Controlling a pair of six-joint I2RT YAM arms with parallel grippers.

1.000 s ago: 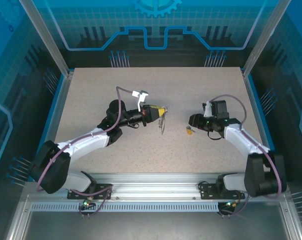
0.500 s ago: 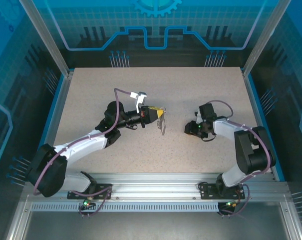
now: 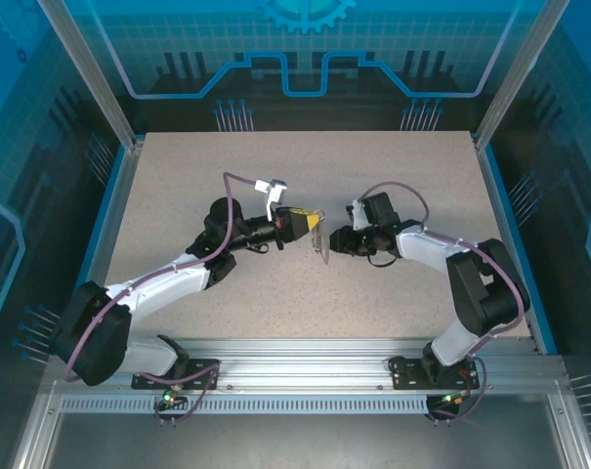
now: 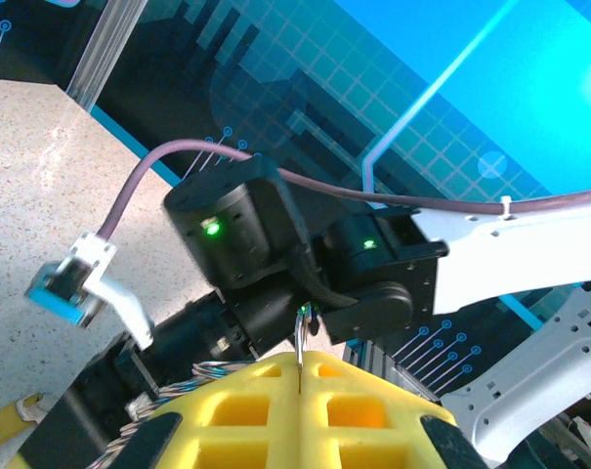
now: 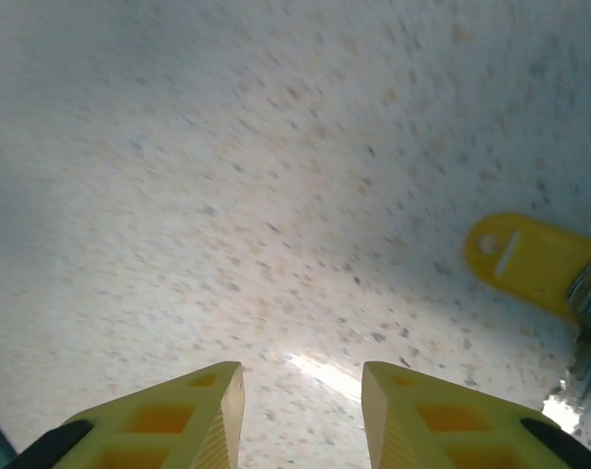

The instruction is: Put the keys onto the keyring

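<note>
My left gripper is held above the middle of the table, shut on the keyring, whose silvery links hang below it. In the left wrist view its yellow fingers pinch a thin metal ring seen edge-on. My right gripper sits right next to the hanging keyring, pointing left. In the right wrist view it is open over bare table with nothing between its fingers. The key, a yellow head with a hole joined to silvery metal, lies on the table at that view's right edge.
The speckled tabletop has free room on all sides of the two grippers. Blue-lit walls and metal posts fence it in. The right arm's black wrist stands close in front of the left gripper.
The right arm swung left from the spot where the key lay to just beside the hanging keyring. The left gripper stayed almost still, holding the keyring.
</note>
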